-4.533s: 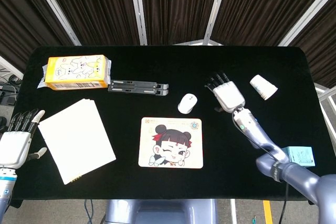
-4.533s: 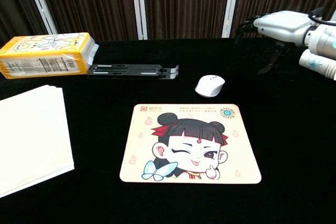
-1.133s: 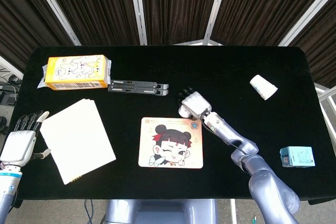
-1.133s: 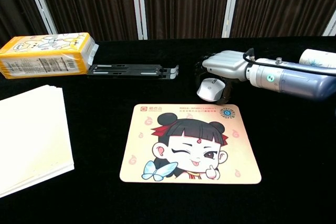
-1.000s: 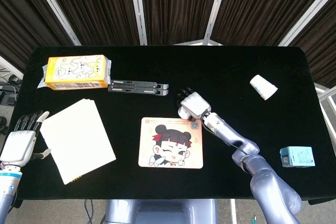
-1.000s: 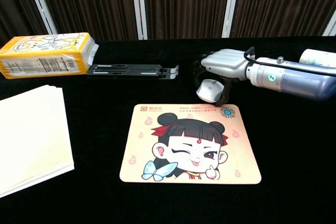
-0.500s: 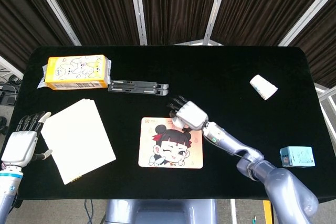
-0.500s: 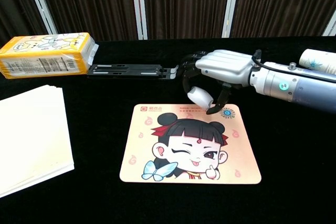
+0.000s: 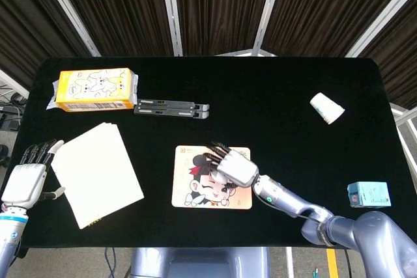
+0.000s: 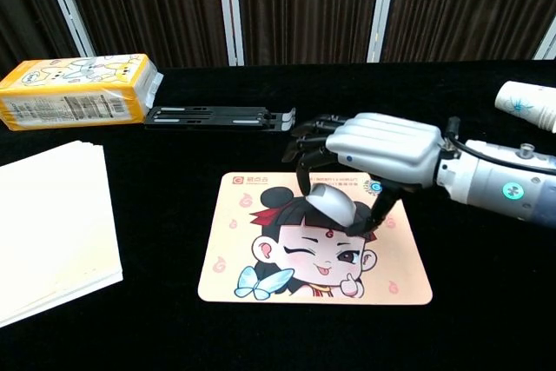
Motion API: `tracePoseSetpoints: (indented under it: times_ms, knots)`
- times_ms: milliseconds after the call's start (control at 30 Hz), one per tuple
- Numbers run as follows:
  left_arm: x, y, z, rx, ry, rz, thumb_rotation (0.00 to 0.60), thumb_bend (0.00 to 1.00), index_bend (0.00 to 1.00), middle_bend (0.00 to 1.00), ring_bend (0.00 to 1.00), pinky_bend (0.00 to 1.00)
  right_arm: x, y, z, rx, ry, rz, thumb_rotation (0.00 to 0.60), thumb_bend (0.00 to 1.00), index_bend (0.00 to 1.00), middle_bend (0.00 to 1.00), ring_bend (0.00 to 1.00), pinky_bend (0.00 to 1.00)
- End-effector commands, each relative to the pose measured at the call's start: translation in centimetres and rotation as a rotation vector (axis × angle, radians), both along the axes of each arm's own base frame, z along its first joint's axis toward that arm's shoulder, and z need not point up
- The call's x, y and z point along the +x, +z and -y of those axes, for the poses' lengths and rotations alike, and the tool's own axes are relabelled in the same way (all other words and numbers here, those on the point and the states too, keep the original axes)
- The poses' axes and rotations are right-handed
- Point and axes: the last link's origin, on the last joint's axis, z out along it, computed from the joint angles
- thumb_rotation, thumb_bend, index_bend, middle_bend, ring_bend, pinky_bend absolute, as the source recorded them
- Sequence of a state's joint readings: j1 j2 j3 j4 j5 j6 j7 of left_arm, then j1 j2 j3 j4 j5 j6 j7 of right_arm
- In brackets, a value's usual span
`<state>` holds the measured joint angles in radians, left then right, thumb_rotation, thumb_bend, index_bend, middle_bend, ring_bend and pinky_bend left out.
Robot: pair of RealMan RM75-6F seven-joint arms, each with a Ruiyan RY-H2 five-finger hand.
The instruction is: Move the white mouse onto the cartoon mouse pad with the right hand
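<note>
My right hand [image 9: 229, 166] [image 10: 375, 152] hovers over the cartoon mouse pad [image 9: 189, 194] [image 10: 261, 267], palm down. It grips the white mouse [image 10: 334, 203] from above, fingers on one side and thumb on the other. In the chest view the mouse hangs just above the pad's upper middle, over the cartoon girl's hair. The head view shows part of the mouse sticking out from under the hand. My left hand [image 9: 25, 178] rests at the table's left edge, fingers apart and holding nothing.
A stack of white paper [image 9: 95, 172] [image 10: 43, 223] lies left of the pad. Behind it are a yellow tissue pack [image 9: 96, 89] [image 10: 76, 91] and a black folded stand [image 9: 172, 107] [image 10: 219, 117]. A paper cup [image 9: 326, 108] [image 10: 527, 102] lies far right, and a teal box [image 9: 369, 194] near the right front.
My right hand has carried the mouse from the pad's far edge towards me, out over the cartoon picture. The left hand has stayed put.
</note>
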<state>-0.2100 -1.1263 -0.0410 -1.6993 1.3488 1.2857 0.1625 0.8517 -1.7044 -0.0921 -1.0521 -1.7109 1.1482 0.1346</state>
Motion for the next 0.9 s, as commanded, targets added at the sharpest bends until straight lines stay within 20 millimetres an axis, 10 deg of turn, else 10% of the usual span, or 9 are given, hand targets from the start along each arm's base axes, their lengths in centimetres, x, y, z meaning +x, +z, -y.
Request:
tracePoseSetpoints:
  times_ms: [33,900]
  knots:
    - [0.0,0.0,0.0,0.0,-0.001,0.001,0.6,0.17,0.0,0.0,0.0,0.0,-0.6,0.1,-1.2,0.014,-0.004,-0.032,0.6,0.1,0.55,0.15,0.0,0.0]
    - [0.0,0.2,0.3,0.003,-0.001,0.01,0.6,0.17,0.0,0.0,0.0,0.0,-0.4,-0.8,-4.6,0.039,-0.09,-0.05,0.6,0.01,0.2,0.0,0.0,0.0]
